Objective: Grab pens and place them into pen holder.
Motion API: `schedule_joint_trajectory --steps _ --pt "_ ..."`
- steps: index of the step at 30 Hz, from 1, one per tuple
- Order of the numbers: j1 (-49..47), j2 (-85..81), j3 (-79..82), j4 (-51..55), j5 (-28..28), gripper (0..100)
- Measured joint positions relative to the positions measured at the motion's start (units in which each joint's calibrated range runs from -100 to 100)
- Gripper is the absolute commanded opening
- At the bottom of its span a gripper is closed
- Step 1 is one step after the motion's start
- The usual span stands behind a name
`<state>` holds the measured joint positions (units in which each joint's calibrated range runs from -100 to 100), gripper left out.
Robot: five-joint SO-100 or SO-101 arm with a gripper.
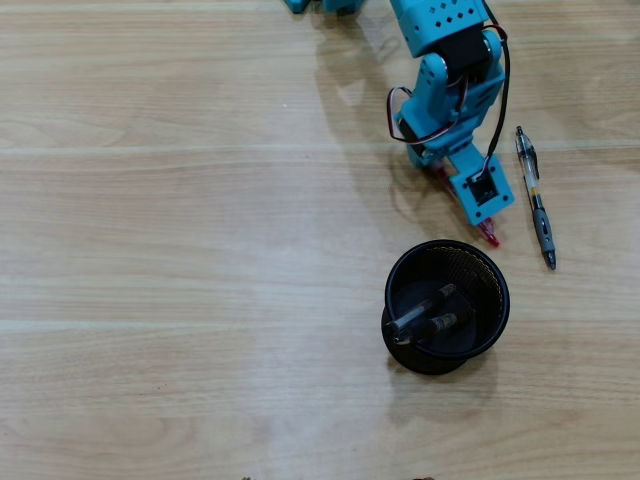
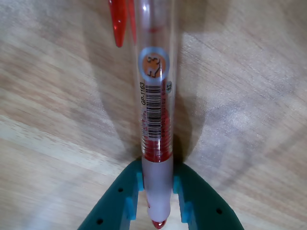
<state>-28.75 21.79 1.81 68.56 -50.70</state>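
In the wrist view my gripper (image 2: 157,199) is shut on a red-and-clear pen (image 2: 156,96), pinching its pale grip section between the teal fingers (image 2: 192,201). From overhead, the blue gripper (image 1: 478,195) hangs just above and right of the black mesh pen holder (image 1: 446,305); only the red pen's end (image 1: 488,236) pokes out below it. Two dark pens (image 1: 432,312) lie inside the holder. A grey-and-clear pen (image 1: 535,196) lies on the table right of the gripper.
The blue arm (image 1: 447,60) reaches down from the top edge. The light wood table (image 1: 180,250) stretches out to the left of the holder.
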Motion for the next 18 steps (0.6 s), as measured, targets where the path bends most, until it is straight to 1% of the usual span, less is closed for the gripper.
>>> schedule_joint_trajectory --steps 3,7,10,12,14,16,18 --pt "-0.08 -0.68 0.09 0.0 0.1 2" --pt "-0.08 -7.62 0.09 -0.17 0.1 2" --pt "-0.08 -15.32 0.18 -4.74 0.1 2" --pt "0.08 -20.48 0.27 -11.46 0.1 2" --pt "0.68 -24.88 1.59 -20.5 0.1 2" --pt "1.44 -26.83 4.07 -31.78 -0.1 2" --pt "2.79 -26.91 7.7 -44.62 -1.72 2"
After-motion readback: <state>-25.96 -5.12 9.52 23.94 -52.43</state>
